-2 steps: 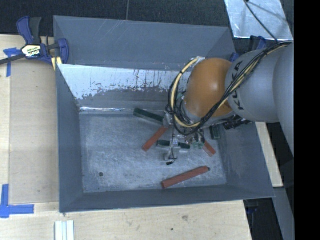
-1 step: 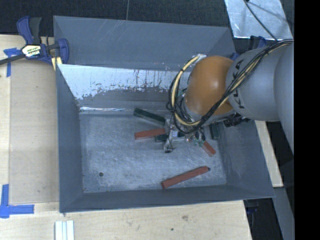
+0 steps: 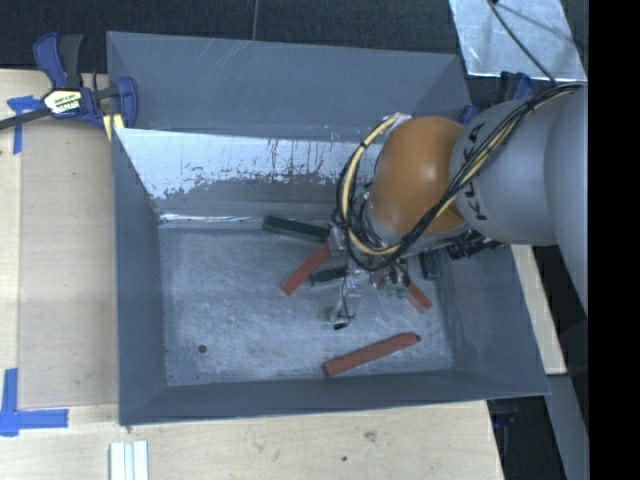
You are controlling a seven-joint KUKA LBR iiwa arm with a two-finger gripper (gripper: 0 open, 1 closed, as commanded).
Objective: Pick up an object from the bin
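jaws hang low over the grey floor of the bin (image 3: 140, 268), right of centre. the tip is small and hard to read, so cannot tell if they are open or closed. nearest things: an orange-red stick (image 3: 305, 270) just up-left, lying on a slant, and a small dark green piece (image 3: 325, 278) beside it, partly under the wrist. a dark green bar (image 3: 293, 227) lies by the back wall, right end hidden by the cables (image 3: 352, 183). a small red piece (image 3: 418, 298) sits right of the jaws, upper end hidden under the wrist. a red-brown stick (image 3: 372, 354) lies alone close to the front wall. bare floor spreads from the jaws to the left wall.
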